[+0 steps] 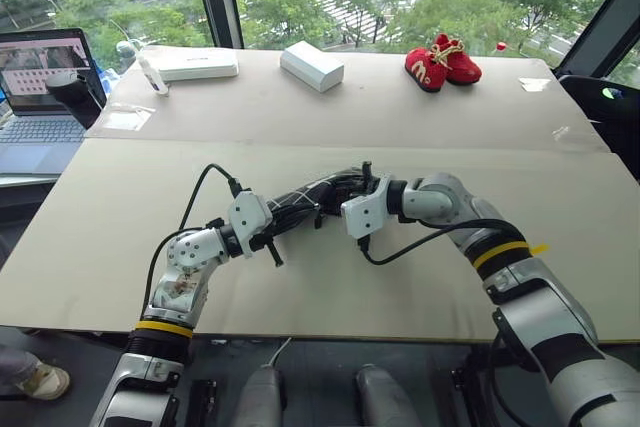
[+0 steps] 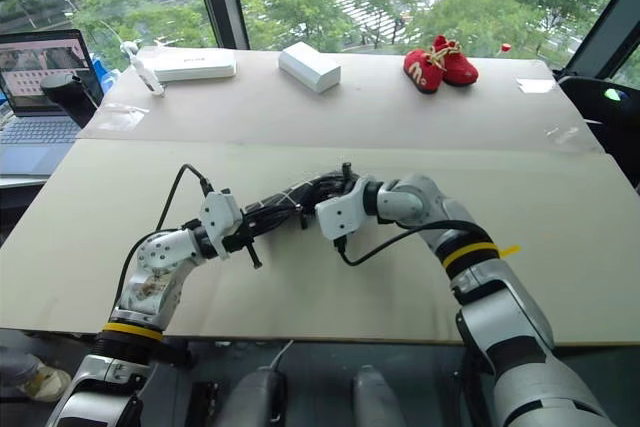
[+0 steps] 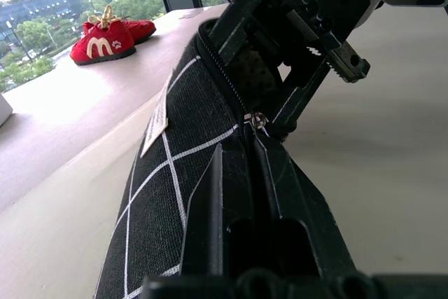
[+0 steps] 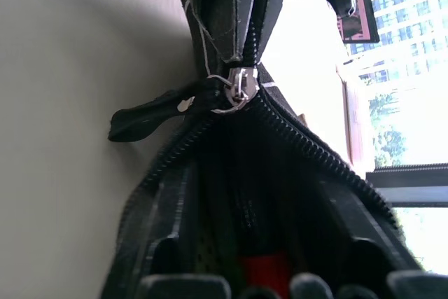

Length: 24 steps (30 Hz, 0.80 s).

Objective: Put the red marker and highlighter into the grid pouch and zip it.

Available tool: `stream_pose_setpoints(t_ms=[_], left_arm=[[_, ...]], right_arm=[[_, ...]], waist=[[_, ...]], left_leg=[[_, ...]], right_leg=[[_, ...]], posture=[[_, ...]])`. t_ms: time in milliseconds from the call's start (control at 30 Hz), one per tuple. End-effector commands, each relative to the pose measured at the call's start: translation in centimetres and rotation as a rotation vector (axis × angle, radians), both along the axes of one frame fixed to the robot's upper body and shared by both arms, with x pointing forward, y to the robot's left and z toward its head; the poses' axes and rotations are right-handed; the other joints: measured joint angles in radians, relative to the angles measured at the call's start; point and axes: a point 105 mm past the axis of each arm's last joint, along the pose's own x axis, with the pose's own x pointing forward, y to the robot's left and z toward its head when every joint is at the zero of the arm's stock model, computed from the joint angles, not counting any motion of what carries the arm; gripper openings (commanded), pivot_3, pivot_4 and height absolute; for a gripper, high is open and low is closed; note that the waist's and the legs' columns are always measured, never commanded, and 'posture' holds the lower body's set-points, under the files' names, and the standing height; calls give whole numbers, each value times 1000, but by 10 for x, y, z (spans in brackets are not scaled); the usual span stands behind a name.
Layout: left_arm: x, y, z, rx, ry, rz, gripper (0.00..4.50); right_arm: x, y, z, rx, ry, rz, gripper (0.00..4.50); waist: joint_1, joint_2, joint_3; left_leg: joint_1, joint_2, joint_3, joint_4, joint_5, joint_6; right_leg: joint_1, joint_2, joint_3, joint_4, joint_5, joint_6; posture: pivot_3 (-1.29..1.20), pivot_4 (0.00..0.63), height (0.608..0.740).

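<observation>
The grid pouch (image 1: 310, 197) hangs a little above the table (image 1: 450, 137), stretched between my two grippers. My left gripper (image 1: 280, 227) is shut on its left end, and the white label (image 3: 159, 120) shows beside the fingers. My right gripper (image 1: 350, 187) is at the pouch's right end, open, its fingers (image 4: 175, 250) standing inside the gaping mouth. The zipper slider (image 4: 238, 92) sits partway along, with the black pull cord (image 4: 143, 122) hanging off it. The red marker (image 4: 266, 271) lies inside the mouth. The highlighter is hidden.
A pair of small red shoes (image 1: 442, 60) stands at the far right of the table. A white box (image 1: 312, 65) and a flat white device (image 1: 195, 65) lie at the back. A laptop (image 1: 40, 87) sits off the table's left edge.
</observation>
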Motion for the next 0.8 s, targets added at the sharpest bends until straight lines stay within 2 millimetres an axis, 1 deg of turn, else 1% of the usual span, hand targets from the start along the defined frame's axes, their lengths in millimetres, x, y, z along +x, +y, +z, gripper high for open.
stream_pose_setpoints(t_ms=[33,67,133,200,267,300,333,367,400,433,467,500,567,633,667,733,767,800], left_arm=[[-1,-1,13,-17,-56,-2,0],[-2,-1,12,-18,-56,-1,0],[-2,-1,12,-19,-56,1,0],[-1,0,10,-18,-54,3,0],[-1,0,9,-18,-53,5,0],[0,0,9,-18,-53,6,0],[0,0,9,-17,-53,6,0],[1,1,8,-17,-52,7,0],[1,1,8,-17,-52,6,0],[1,1,8,-16,-51,6,0],[1,1,8,-16,-51,6,0],[2,1,8,-15,-52,5,0],[3,2,8,-14,-53,6,0],[4,3,8,-14,-55,6,0],[4,3,9,-15,-56,7,0],[5,3,9,-17,-59,9,0],[5,4,9,-18,-60,9,0],[5,3,9,-19,-61,9,0]], right_arm=[[13,-18,33,109,-70,-85,3455],[14,-23,36,125,-70,-102,3788],[14,-36,41,162,-66,-129,3788],[15,-64,55,250,-52,-192,3788],[12,-82,64,324,-21,-223,3788],[9,-92,70,392,32,-246,3788],[7,-104,79,514,130,-278,3788],[2,-113,82,614,254,-291,3788],[-7,-117,79,689,423,-281,3788],[-21,-117,72,723,595,-251,3788],[-32,-115,68,730,709,-228,3788],[-46,-112,56,698,826,-217,3788],[-68,-103,32,639,1001,-221,3788],[-82,-91,11,609,1124,-247,3788],[-85,-87,5,601,1157,-260,3788],[-75,-74,-16,628,1151,-361,3788],[-71,-71,-22,639,1142,-394,3788],[-65,-64,-31,643,1118,-443,3788]], waist=[[0,0,0],[0,0,0],[0,0,0],[2,0,0],[3,0,0],[2,0,0],[2,0,0],[1,0,0],[0,0,0],[1,0,0],[2,0,0],[3,0,0],[3,0,0],[-3,0,0],[-5,0,0],[-8,0,0],[-9,0,0],[-7,0,0]], left_leg=[[0,0,0,0,0,0],[0,0,0,0,0,0],[0,0,0,0,0,0],[0,0,0,0,0,0],[0,0,0,0,0,0],[0,0,0,0,0,0],[0,0,0,0,0,0],[0,0,0,0,0,0],[0,0,0,0,0,0],[0,0,0,0,0,0],[0,0,-1,0,0,0],[0,0,-1,0,0,0],[0,0,-1,0,0,0],[1,0,-1,0,0,0],[1,0,-1,0,0,0],[1,0,-1,1,0,0],[1,0,-1,1,0,0],[1,0,-1,1,0,0]], right_leg=[[0,0,0,0,0,0],[0,0,0,0,0,0],[0,0,0,0,0,0],[0,0,0,0,0,0],[0,0,0,0,0,0],[0,0,0,-1,0,0],[0,0,0,-1,0,0],[1,0,0,-1,0,0],[1,0,0,-1,0,0],[1,0,0,0,0,0],[1,0,0,0,0,0],[1,0,0,0,0,0],[2,0,0,0,0,0],[2,1,0,0,0,0],[2,1,0,0,0,0],[1,1,0,0,0,0],[1,2,1,1,0,0],[1,2,1,1,-1,0]], posture=[[0,150,729],[0,150,729],[0,150,729],[0,150,729],[0,150,729],[0,150,729],[0,150,729],[0,150,729],[0,150,729],[0,150,729],[0,150,729],[0,150,729],[0,150,729],[0,150,729],[0,150,729],[0,150,729],[0,150,729],[0,150,729]])
